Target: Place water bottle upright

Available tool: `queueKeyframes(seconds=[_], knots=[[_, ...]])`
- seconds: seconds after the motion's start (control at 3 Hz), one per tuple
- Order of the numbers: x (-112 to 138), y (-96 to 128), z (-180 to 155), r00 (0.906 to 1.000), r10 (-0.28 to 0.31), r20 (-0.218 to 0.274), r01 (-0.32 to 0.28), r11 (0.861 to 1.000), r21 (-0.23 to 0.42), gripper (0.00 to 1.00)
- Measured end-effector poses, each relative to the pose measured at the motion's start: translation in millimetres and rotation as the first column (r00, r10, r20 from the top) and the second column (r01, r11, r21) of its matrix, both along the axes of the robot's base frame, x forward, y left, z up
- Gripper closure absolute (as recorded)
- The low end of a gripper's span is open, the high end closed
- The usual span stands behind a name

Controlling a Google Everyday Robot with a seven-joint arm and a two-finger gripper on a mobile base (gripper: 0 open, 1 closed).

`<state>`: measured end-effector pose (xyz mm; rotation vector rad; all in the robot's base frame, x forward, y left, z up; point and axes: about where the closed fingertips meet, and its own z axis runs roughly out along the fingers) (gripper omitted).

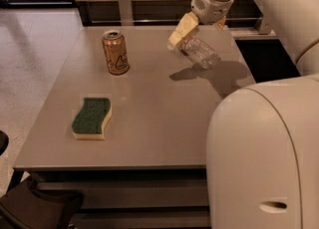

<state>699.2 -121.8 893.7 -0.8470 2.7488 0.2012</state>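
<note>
The water bottle (200, 53), clear and ribbed, lies on its side on the grey table (149, 103) at the far right, tilted with one end toward the back left. My gripper (197, 34) hangs just above and behind the bottle's far end. It is open, with one cream finger (179, 30) at the left of that end and the other partly hidden behind the wrist. The bottle's cap end is hidden by the finger. The bottle rests on the table and is not lifted.
An orange-gold drink can (115, 52) stands upright at the back left of the table. A green-and-yellow sponge (91, 118) lies at the front left. My white arm and base (264, 158) fill the right foreground.
</note>
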Motion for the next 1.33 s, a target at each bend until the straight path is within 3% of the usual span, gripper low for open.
queueKeyframes(seconds=[0.67,1.33], knots=[[9.2,-2.1,-7.5,0.9999,-0.007,-0.012,0.007,1.0,0.005,0.0],[31.5,-21.2,-34.0,0.9964,-0.06,-0.06,0.06,0.998,-0.002,0.0]])
